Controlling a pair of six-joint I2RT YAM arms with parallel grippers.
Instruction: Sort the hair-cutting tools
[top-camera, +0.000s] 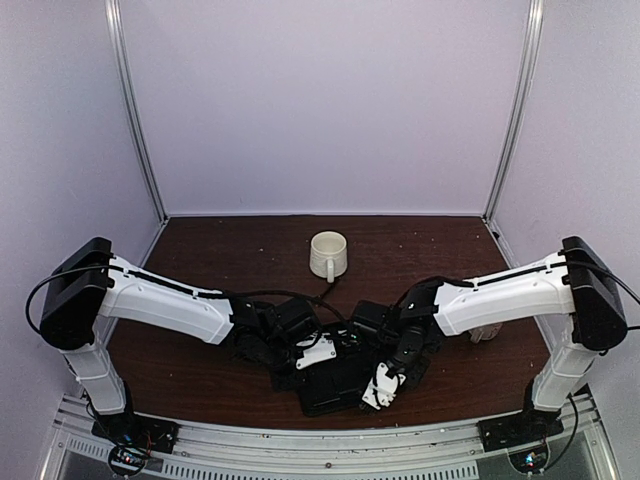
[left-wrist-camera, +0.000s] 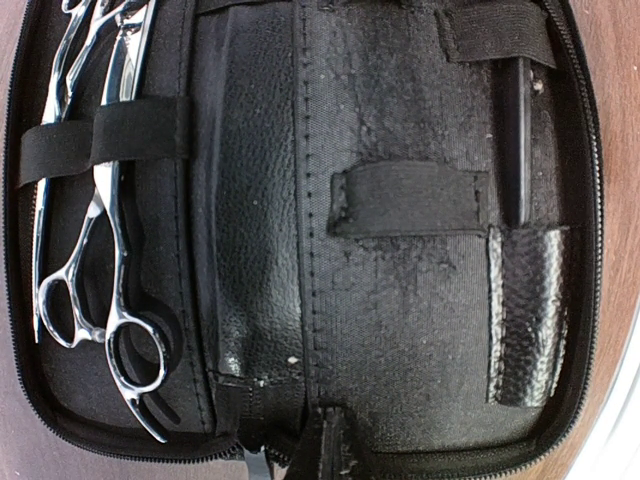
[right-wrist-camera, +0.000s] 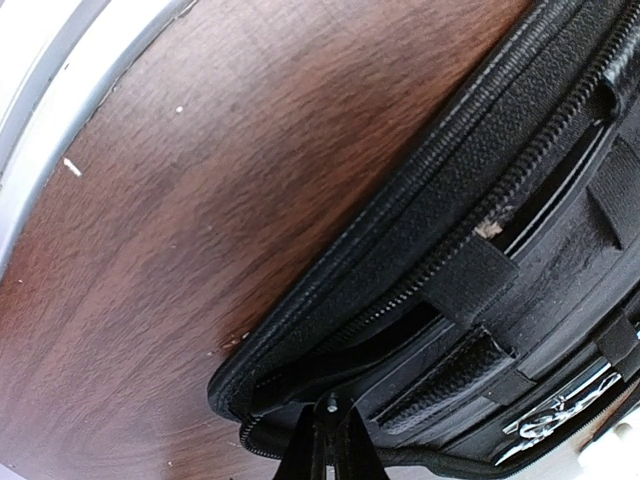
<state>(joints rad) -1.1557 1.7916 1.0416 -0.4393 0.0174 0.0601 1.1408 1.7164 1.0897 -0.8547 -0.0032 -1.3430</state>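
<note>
The black case lies open in the left wrist view. Two silver scissors lie in its left half under an elastic strap. One thin black hair clip stands in its right half, tucked under a strap above a small pocket. The second clip is not visible. My left gripper looks shut on the case's near edge at the spine. My right gripper is shut on the case's zipper rim, holding that half partly raised. Scissor rings show inside. Both grippers meet over the case in the top view.
A white mug stands upright behind the case at mid table. Another pale mug is mostly hidden behind my right arm. The metal rail runs along the near table edge, close to the case.
</note>
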